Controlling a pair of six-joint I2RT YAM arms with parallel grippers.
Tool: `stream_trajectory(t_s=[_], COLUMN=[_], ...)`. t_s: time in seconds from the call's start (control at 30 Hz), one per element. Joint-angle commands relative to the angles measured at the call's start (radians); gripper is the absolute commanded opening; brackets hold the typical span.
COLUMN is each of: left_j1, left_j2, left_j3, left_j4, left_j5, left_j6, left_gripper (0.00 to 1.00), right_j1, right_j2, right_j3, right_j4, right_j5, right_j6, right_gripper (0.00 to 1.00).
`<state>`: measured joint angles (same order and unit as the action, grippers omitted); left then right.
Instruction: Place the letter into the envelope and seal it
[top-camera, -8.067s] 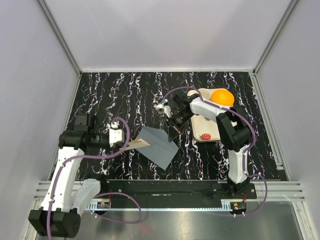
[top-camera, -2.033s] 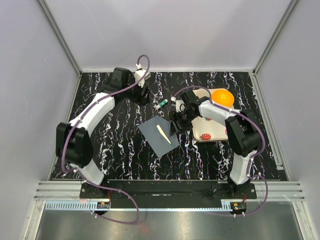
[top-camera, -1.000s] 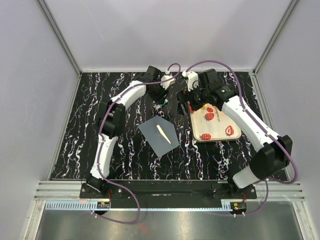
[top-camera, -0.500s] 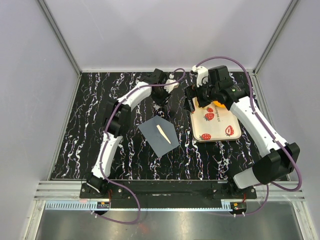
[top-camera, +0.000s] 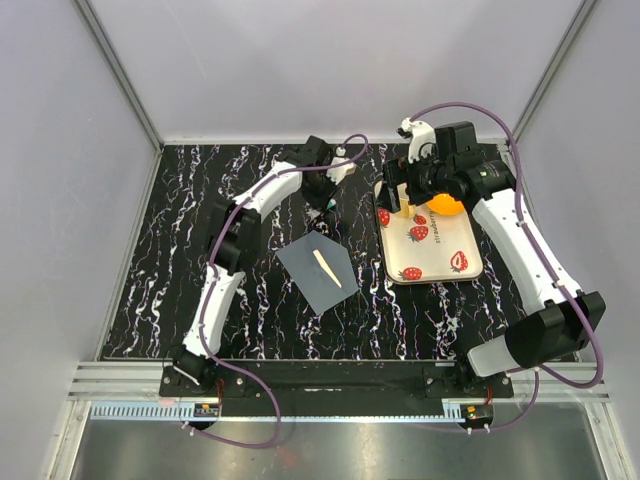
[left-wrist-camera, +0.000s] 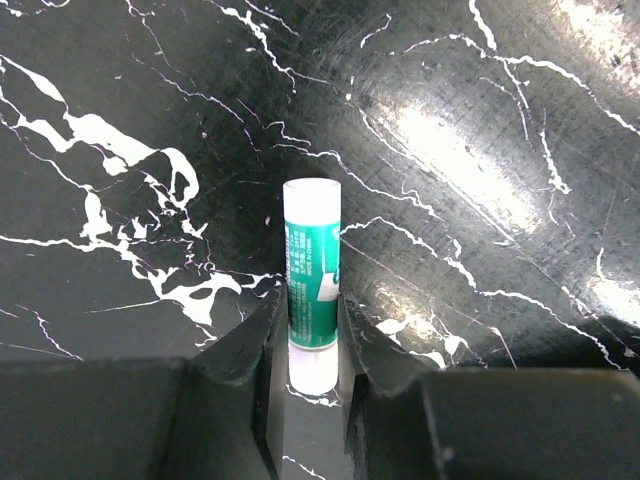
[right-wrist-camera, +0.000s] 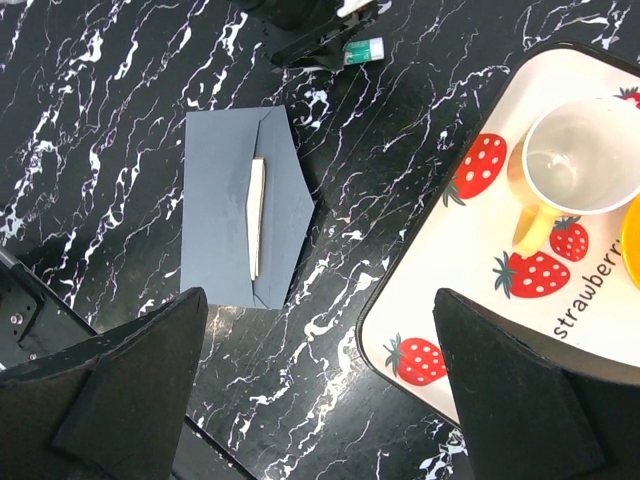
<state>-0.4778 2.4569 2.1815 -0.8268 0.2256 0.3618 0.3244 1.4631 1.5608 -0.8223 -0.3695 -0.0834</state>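
The dark grey envelope (top-camera: 318, 272) lies flat mid-table, also in the right wrist view (right-wrist-camera: 225, 220). Only a thin tan strip of the letter (top-camera: 327, 268) (right-wrist-camera: 256, 215) shows along the flap's edge; the rest is hidden inside. My left gripper (top-camera: 328, 203) (left-wrist-camera: 312, 330) is down on the table behind the envelope, its jaws pressed on both sides of a green and white glue stick (left-wrist-camera: 312, 270) (right-wrist-camera: 365, 48) lying there. My right gripper (top-camera: 397, 196) (right-wrist-camera: 320, 300) hangs open high above the gap between envelope and tray, holding nothing.
A cream strawberry-printed tray (top-camera: 440, 262) (right-wrist-camera: 450, 290) sits right of the envelope. It holds a yellow mug (right-wrist-camera: 575, 160) and an orange (top-camera: 445, 205) bowl. Black marbled tabletop surrounds everything; grey walls enclose the back and sides.
My left jaws have closed in onto the glue stick. My right arm has drawn back and to the right, ending over the tray's far end. Envelope and letter have not moved.
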Motion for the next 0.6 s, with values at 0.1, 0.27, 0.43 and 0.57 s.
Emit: stream_trajectory(t_s=[0.1, 0.27, 0.43, 0.57], left_j1=[0.027, 0.019, 0.062, 0.111], left_j2=[-0.105, -0.182, -0.242, -0.340], left_j3=[0.040, -0.047, -0.195, -0.320], left_j4=[-0.009, -0.014, -0.026, -0.043], left_j5=[0.066, -0.043, -0.111, -0.117], left_j6=[-0.096, -0.041, -0.014, 0.002], left_gripper=[0.00, 0.00, 0.00, 0.00], right_j1=[-0.059, -0.067, -0.071, -0.073], right_j2=[-0.037, -0.032, -0.041, -0.044], right_j3=[0.044, 0.044, 0.036, 0.024], right_j4=[-0.017, -0.015, -0.015, -0.017], right_j5=[-0.080, -0.097, -0.101, -0.106], right_j6=[0.028, 0.034, 0.036, 0.036], right_gripper=[1.00, 1.00, 1.00, 1.00])
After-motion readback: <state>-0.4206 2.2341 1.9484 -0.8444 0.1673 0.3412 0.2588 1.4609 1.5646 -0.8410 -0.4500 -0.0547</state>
